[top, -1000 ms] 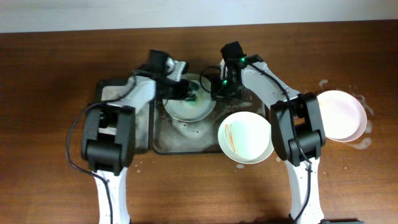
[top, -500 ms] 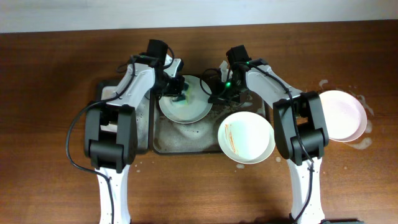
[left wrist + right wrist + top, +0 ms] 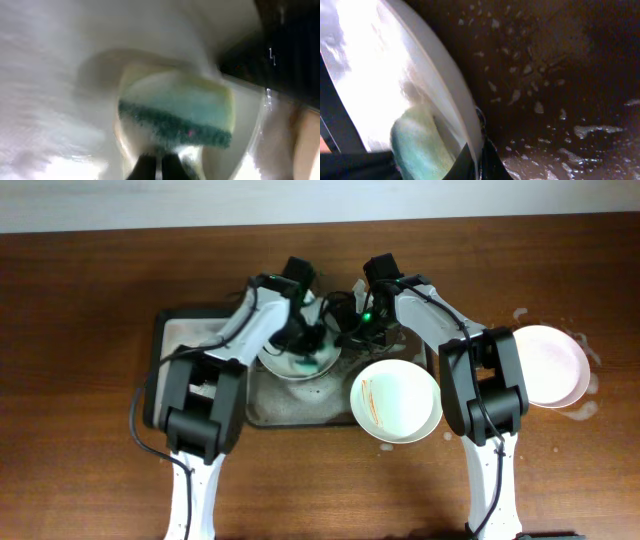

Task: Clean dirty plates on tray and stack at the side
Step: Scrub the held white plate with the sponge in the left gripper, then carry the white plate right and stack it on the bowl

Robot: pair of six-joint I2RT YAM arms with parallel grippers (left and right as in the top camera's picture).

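A white plate stands tilted over the wet dark tray. My right gripper is shut on its right rim; the rim runs between the fingers in the right wrist view. My left gripper is shut on a green and yellow sponge and presses it on the plate's face. The sponge also shows in the right wrist view. A second white plate with orange streaks lies at the tray's right front. Clean pink-white plates are stacked at the far right.
Soapy water and foam specks cover the tray floor. Water spots lie on the wooden table round the plate stack. The tray's left part holds nothing but suds.
My left gripper has swept the sponge a little way toward the plate's front edge. The plate now looks tipped up more. The right arm has shifted and turned slightly.
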